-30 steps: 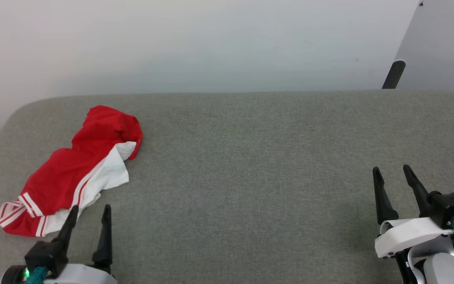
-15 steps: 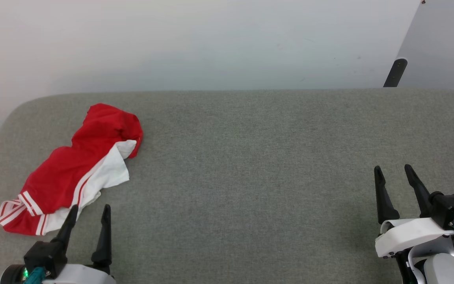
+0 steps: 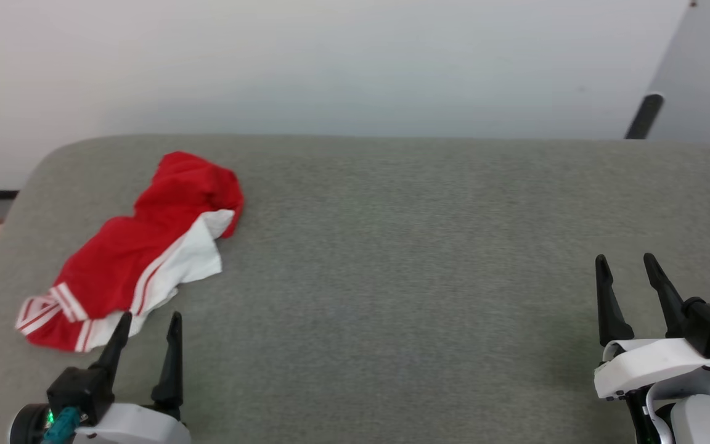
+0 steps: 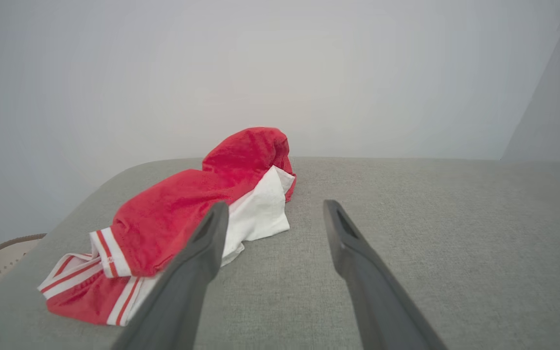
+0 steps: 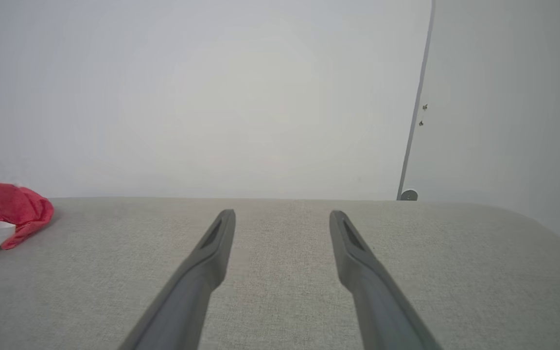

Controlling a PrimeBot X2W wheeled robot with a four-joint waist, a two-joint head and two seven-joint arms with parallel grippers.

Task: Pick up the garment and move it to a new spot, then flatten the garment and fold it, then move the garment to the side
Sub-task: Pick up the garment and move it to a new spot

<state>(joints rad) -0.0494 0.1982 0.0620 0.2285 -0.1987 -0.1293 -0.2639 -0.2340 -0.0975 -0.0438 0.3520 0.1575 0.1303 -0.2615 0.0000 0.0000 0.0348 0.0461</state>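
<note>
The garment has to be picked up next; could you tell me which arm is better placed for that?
Left. The left gripper stands open right beside the crumpled garment; the right gripper is open far across the grey surface.

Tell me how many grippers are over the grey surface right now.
2. The left gripper, open, is at the lower left, by the garment's striped near end. The right gripper, open, is at the lower right over bare grey surface, far from the garment.

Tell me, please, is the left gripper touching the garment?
No. In the head and left wrist views, a finger of the left gripper overlaps the garment; but the gripper is held well above the table, clear of the cloth.
</note>
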